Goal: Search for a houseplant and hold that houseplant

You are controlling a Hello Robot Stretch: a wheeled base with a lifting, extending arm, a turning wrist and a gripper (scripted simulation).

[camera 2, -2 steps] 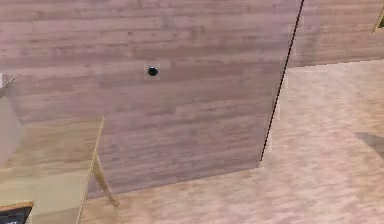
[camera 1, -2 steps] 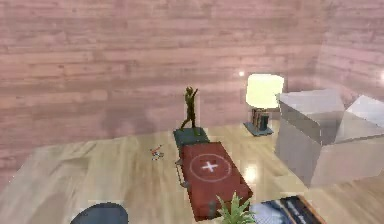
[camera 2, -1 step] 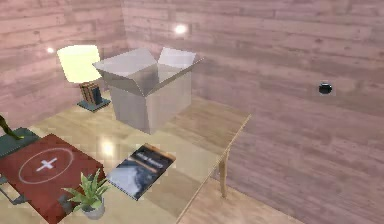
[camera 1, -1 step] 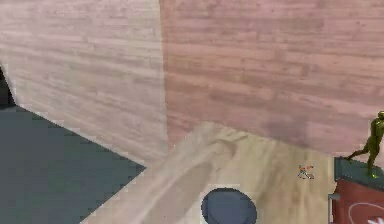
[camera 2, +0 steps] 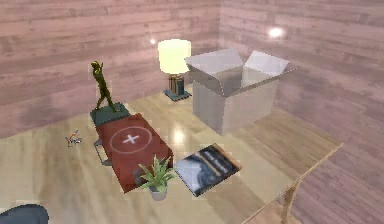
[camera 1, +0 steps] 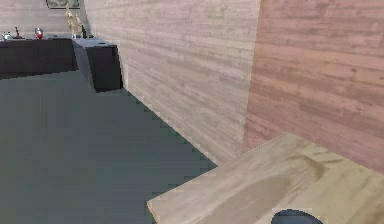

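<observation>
Wooden plank walls close the room. In the arm side view a pale worktop (camera 2: 50, 175) carries the things. The houseplant (camera 2: 157, 178) stands upright in a small white pot at about 6 o'clock, near the bottom edge. A red case (camera 2: 133, 147) lies just beside it at its 11 o'clock, and a dark book (camera 2: 207, 168) at its 3 o'clock. Farther out stand a statue (camera 2: 102, 88) at 11 o'clock, a lit lamp (camera 2: 174, 62) at 12 and an open box (camera 2: 237, 85) at 1. The state of the end effector I cannot tell.
</observation>
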